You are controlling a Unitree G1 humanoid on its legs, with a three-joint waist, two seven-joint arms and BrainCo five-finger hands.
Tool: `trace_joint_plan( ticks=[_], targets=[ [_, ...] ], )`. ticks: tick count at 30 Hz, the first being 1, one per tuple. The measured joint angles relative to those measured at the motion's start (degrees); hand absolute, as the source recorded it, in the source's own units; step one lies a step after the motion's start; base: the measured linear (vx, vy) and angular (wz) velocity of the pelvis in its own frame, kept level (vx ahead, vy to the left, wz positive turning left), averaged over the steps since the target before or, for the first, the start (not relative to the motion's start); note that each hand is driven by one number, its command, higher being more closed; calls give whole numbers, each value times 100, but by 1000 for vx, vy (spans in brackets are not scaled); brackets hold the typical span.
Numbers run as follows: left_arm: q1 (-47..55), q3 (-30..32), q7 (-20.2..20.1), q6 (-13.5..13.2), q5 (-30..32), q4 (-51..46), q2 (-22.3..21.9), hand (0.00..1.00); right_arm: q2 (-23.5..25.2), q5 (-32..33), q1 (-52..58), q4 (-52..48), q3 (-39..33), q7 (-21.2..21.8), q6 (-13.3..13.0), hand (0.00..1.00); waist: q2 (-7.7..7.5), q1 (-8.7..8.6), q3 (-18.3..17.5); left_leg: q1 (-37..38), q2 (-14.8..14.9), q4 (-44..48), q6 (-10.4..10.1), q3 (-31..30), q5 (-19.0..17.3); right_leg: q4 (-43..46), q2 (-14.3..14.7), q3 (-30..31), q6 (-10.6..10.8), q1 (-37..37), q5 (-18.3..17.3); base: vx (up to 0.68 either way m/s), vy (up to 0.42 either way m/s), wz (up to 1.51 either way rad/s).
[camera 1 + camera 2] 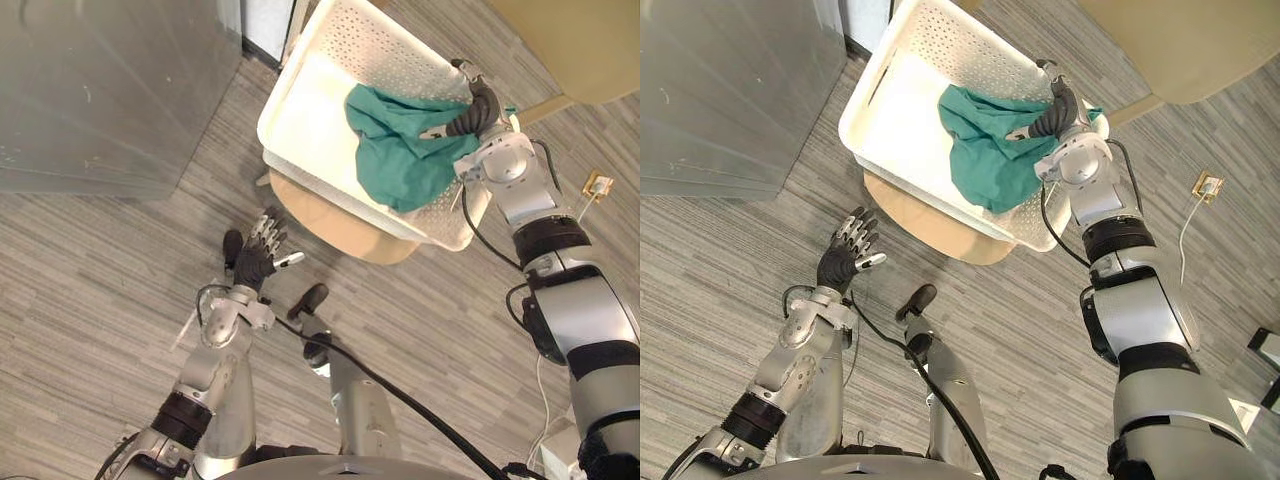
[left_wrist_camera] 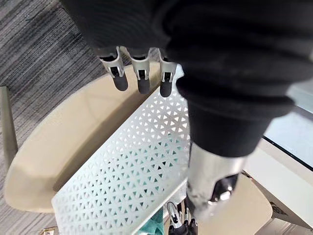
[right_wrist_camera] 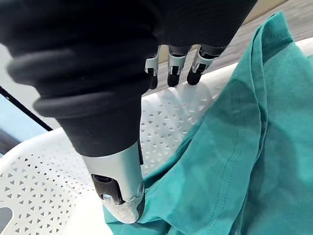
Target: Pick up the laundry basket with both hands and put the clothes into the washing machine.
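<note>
A white perforated laundry basket (image 1: 380, 40) rests on a round beige stool (image 1: 340, 228). A teal-green cloth (image 1: 400, 150) lies in its right half. My right hand (image 1: 480, 108) is at the basket's right rim. Its fingers (image 3: 171, 68) reach straight to the rim, and the thumb (image 3: 120, 186) sits inside the basket against the cloth (image 3: 244, 147). My left hand (image 1: 256, 262) hovers open over the floor, short of the stool's near left edge, touching nothing. In the left wrist view its fingers (image 2: 142, 78) point at the stool (image 2: 58, 142) and the basket's side wall (image 2: 132, 171).
A large grey metal-faced unit (image 1: 100, 90) fills the upper left. A beige piece of furniture (image 1: 570, 40) stands at the upper right, close behind the basket. A white socket with a cord (image 1: 597, 184) lies on the striped grey floor to the right.
</note>
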Motion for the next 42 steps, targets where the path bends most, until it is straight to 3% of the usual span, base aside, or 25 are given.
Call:
trace_joint_plan(
  ticks=[6,9,13,20,29,35,42],
  targets=[
    [-33,24,4,0,0,0,-73,0,19,-4,399,-686,-312,-81,34,0,-32,8,13,38,59,0,-3,33,2,-172,103,18,-32,86,93,53,-9,-4],
    [-42,58,11,0,0,0,-78,0,75,-79,510,-813,-577,-149,228,0,-61,2,27,42,62,0,-1,68,6,-192,106,35,-34,86,119,65,27,-3],
    [-97,105,114,2,1,-2,-83,0,369,-603,921,-1445,-1557,-626,522,0,-122,-52,55,42,63,1,2,132,10,-291,125,85,-29,88,193,69,34,-6],
    [-114,316,123,26,6,-14,-124,0,928,-1136,1733,-3111,-2633,-1215,652,0,-143,-218,56,46,90,0,-6,136,19,-325,169,100,-33,97,220,68,39,-3],
    [-108,487,123,35,16,-19,-126,0,1399,-1368,2239,-3547,-2643,-1164,655,0,-219,-278,91,43,84,0,-6,122,19,-301,160,94,-32,94,218,78,49,1],
    [-101,528,124,39,79,-17,-118,0,1404,-1367,2560,-3750,-2406,-910,642,0,-262,-300,111,43,81,0,-6,109,18,-286,157,90,-31,90,215,72,44,0],
    [-41,526,121,99,213,4,-98,0,1521,-1349,3131,-3755,-1967,-304,632,0,-370,-314,158,40,72,-1,-6,88,17,-274,148,82,-30,89,211,0,0,0]
  ],
)
